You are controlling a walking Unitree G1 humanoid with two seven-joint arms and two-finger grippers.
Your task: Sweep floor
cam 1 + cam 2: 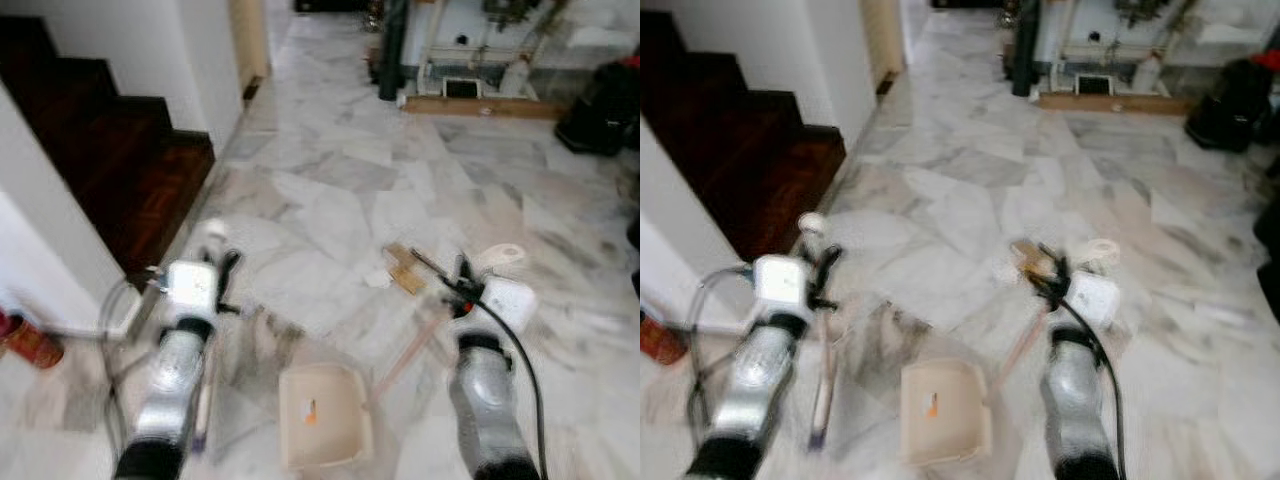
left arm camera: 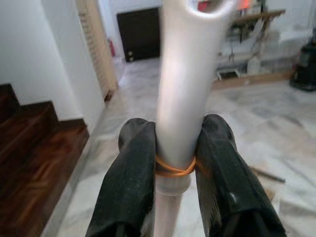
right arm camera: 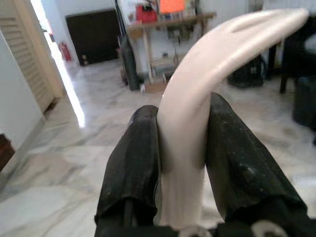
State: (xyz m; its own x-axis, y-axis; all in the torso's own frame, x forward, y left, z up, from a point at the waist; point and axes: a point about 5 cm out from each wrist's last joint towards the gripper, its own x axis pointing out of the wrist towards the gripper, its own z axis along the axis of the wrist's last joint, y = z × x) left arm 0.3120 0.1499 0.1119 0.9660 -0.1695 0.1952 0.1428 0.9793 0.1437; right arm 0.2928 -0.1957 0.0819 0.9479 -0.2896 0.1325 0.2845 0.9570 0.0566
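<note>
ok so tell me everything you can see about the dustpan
The dustpan is cream plastic, lying flat on the marble floor between the two arms. An orange mark sits in its tray. Its pale handle slants up to the right gripper, whose fingers are shut on the curved, looped end. Scraps of debris lie beyond it, apart from the pan.

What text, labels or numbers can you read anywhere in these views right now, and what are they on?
No text is readable.
Dustpan: an orange mark inside it, too blurred to tell whether it is lettering.
Shelf at the far wall: red and orange items on it, any print too small and blurred to read.
Handle held by the left gripper and handle held by the right gripper: no print visible.
</note>
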